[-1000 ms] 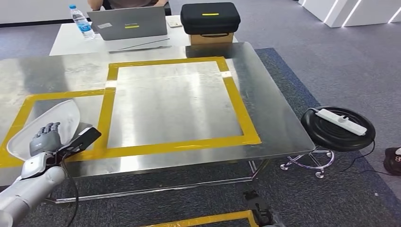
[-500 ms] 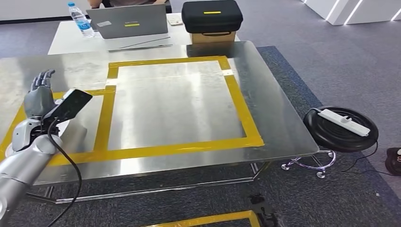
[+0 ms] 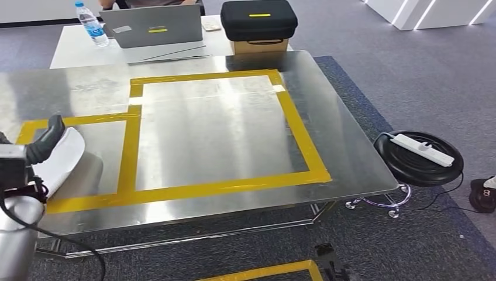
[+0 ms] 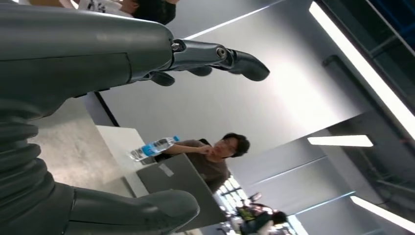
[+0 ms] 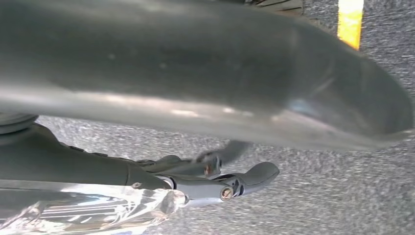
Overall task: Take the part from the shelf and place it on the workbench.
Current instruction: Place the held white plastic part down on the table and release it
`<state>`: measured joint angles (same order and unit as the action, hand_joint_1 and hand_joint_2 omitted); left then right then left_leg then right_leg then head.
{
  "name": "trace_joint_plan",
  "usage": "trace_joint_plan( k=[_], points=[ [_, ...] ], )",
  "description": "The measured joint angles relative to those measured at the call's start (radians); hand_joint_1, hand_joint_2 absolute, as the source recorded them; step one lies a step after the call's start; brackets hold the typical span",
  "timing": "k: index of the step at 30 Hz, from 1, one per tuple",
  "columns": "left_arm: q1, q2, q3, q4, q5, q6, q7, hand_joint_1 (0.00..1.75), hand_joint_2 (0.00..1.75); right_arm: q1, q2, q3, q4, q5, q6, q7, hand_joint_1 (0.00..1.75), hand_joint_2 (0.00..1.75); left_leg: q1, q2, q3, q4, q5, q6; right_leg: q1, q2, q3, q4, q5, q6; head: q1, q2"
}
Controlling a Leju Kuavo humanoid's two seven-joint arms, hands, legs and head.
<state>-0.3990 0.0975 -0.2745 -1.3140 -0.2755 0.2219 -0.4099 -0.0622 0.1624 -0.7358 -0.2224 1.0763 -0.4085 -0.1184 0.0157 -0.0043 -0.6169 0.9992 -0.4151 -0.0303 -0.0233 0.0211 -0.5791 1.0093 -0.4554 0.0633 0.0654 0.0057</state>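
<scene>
— Where's the white part (image 3: 58, 161)?
— Right against the left hand (image 3: 41, 146), on the workbench (image 3: 210, 129), running away from it.
— Gripped?
— Fingers spread in the wrist view; nothing held.

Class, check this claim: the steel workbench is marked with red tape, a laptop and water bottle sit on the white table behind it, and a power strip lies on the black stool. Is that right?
One detail is wrong: the tape on the workbench is yellow, not red, as the head view shows. The laptop and water bottle do sit on the white table behind it, and the power strip lies on the black stool.
</scene>
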Motion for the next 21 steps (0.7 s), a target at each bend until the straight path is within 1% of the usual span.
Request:
trace_joint_plan(
  k=[1,2,3,4,5,6,7,8,9,10,11,12,13,14,16,17,18,19,20,21],
  points=[
    [0.044,-0.006,0.007,-0.057,0.030,-0.003,-0.026,0.00,1.75,0.003,0.000,-0.004,0.000,-0.001,-0.002,-0.003,0.00,0.00,0.000,0.000,0.001,0.000,-0.002,0.008,-0.001,-0.002,0.001,0.002,-0.006,0.005,0.001,0.000],
    [0.085,-0.014,0.013,-0.112,0.064,-0.008,-0.054,0.00,1.75,0.005,0.000,-0.008,0.000,-0.002,-0.003,-0.007,0.00,0.00,0.000,0.001,0.003,0.000,-0.004,0.017,-0.002,-0.006,-0.006,0.019,-0.019,0.010,0.002,0.000],
    [0.121,-0.023,0.017,-0.162,0.093,-0.014,-0.077,0.00,1.75,0.006,0.000,-0.011,0.000,-0.002,-0.005,-0.009,0.00,0.00,0.000,0.001,0.005,-0.001,-0.005,0.024,-0.001,-0.010,-0.023,0.058,-0.043,0.012,0.003,0.000],
    [0.153,-0.032,0.019,-0.204,0.119,-0.020,-0.095,0.00,1.75,0.006,0.000,-0.014,0.000,-0.002,-0.006,-0.011,0.00,0.00,-0.001,0.001,0.006,-0.001,-0.006,0.029,0.000,-0.013,-0.051,0.117,-0.074,0.014,0.005,0.000],
    [0.181,-0.039,0.021,-0.241,0.137,-0.025,-0.107,0.00,1.75,0.006,0.000,-0.017,0.001,-0.002,-0.007,-0.013,0.00,0.00,-0.003,0.000,0.007,-0.001,-0.008,0.033,0.001,-0.014,-0.086,0.191,-0.107,0.014,0.007,0.000],
    [0.203,-0.044,0.023,-0.269,0.145,-0.028,-0.111,0.00,1.75,0.006,0.000,-0.019,0.001,-0.002,-0.007,-0.013,0.00,0.00,-0.006,0.000,0.008,-0.001,-0.010,0.036,0.002,-0.014,-0.119,0.255,-0.129,0.013,0.007,0.000],
    [0.220,-0.049,0.025,-0.290,0.150,-0.030,-0.112,0.00,1.75,0.007,0.000,-0.021,0.001,-0.002,-0.007,-0.013,0.00,0.00,-0.008,-0.001,0.010,-0.001,-0.011,0.038,0.003,-0.014,-0.140,0.293,-0.136,0.011,0.007,0.000],
    [0.233,-0.052,0.028,-0.308,0.154,-0.032,-0.113,0.00,1.75,0.008,0.000,-0.023,0.001,-0.002,-0.008,-0.013,0.00,0.00,-0.011,-0.002,0.012,-0.001,-0.013,0.040,0.005,-0.014,-0.143,0.292,-0.121,0.007,0.007,0.000],
    [0.240,-0.054,0.030,-0.322,0.160,-0.035,-0.115,0.00,1.75,0.008,0.000,-0.025,0.001,-0.002,-0.008,-0.013,0.00,0.00,-0.012,-0.004,0.016,-0.001,-0.014,0.040,0.007,-0.014,-0.124,0.250,-0.089,0.002,0.007,0.000],
    [0.245,-0.058,0.032,-0.335,0.173,-0.042,-0.122,0.00,1.75,0.007,0.000,-0.027,0.001,-0.002,-0.008,-0.014,0.00,0.00,-0.013,-0.006,0.021,-0.001,-0.016,0.039,0.010,-0.014,-0.093,0.182,-0.050,-0.005,0.008,0.000],
    [0.252,-0.063,0.035,-0.349,0.198,-0.056,-0.136,0.00,1.31,0.006,0.000,-0.028,0.001,-0.002,-0.009,-0.014,0.00,0.00,-0.016,-0.008,0.024,0.000,-0.019,0.036,0.014,-0.014,-0.058,0.112,-0.020,-0.011,0.007,0.000],
    [0.264,-0.071,0.038,-0.367,0.238,-0.079,-0.158,0.00,0.87,0.004,0.000,-0.030,0.001,-0.002,-0.010,-0.014,0.00,0.00,-0.018,-0.008,0.027,0.001,-0.021,0.033,0.016,-0.013,-0.030,0.058,-0.001,-0.015,0.007,0.000],
    [0.284,-0.082,0.040,-0.389,0.290,-0.114,-0.186,0.00,0.44,0.002,0.000,-0.033,0.001,-0.002,-0.011,-0.014,0.00,0.00,-0.019,-0.008,0.028,0.001,-0.022,0.028,0.018,-0.012,-0.014,0.026,0.005,-0.017,0.006,0.000],
    [0.309,-0.097,0.042,-0.416,0.348,-0.154,-0.213,0.00,0.00,0.002,0.000,-0.036,0.001,-0.003,-0.013,-0.014,0.00,0.00,-0.020,-0.007,0.028,0.001,-0.022,0.024,0.020,-0.011,-0.008,0.016,0.002,-0.019,0.006,0.000],
    [0.364,-0.134,0.039,-0.473,0.449,-0.225,-0.246,0.00,0.00,0.005,0.000,-0.044,0.001,-0.008,-0.018,-0.014,0.00,0.00,-0.018,-0.006,0.029,0.001,-0.024,0.014,0.019,-0.009,-0.005,0.008,0.005,-0.025,0.006,0.000],
    [0.387,-0.150,0.037,-0.496,0.480,-0.246,-0.253,0.00,0.00,0.006,0.000,-0.049,0.001,-0.011,-0.021,-0.014,0.00,0.00,-0.018,-0.006,0.026,0.010,-0.034,0.009,0.017,-0.009,-0.002,0.004,0.007,-0.030,0.004,0.000],
    [0.408,-0.164,0.034,-0.514,0.499,-0.258,-0.258,0.00,0.00,0.006,0.001,-0.053,0.001,-0.014,-0.022,-0.014,0.00,0.00,-0.017,-0.006,0.013,0.039,-0.055,0.004,0.014,-0.010,0.001,-0.001,0.009,-0.034,0.003,0.000],
    [0.425,-0.175,0.031,-0.528,0.512,-0.265,-0.264,0.00,0.00,0.005,0.001,-0.056,0.001,-0.015,-0.023,-0.015,0.00,0.00,-0.015,-0.006,-0.010,0.088,-0.085,-0.001,0.012,-0.012,0.002,-0.003,0.010,-0.037,0.002,0.000],
    [0.441,-0.184,0.030,-0.536,0.525,-0.273,-0.271,0.00,0.00,0.005,0.001,-0.059,0.001,-0.017,-0.024,-0.016,0.00,0.00,-0.014,-0.006,-0.041,0.153,-0.118,-0.005,0.011,-0.013,0.003,-0.004,0.010,-0.039,0.000,0.000],
    [0.457,-0.193,0.029,-0.542,0.541,-0.283,-0.276,0.00,0.00,0.005,0.001,-0.062,0.001,-0.018,-0.024,-0.016,0.00,0.00,-0.013,-0.006,-0.072,0.217,-0.145,-0.009,0.011,-0.014,0.003,-0.004,0.010,-0.039,0.000,0.000]
  ],
)
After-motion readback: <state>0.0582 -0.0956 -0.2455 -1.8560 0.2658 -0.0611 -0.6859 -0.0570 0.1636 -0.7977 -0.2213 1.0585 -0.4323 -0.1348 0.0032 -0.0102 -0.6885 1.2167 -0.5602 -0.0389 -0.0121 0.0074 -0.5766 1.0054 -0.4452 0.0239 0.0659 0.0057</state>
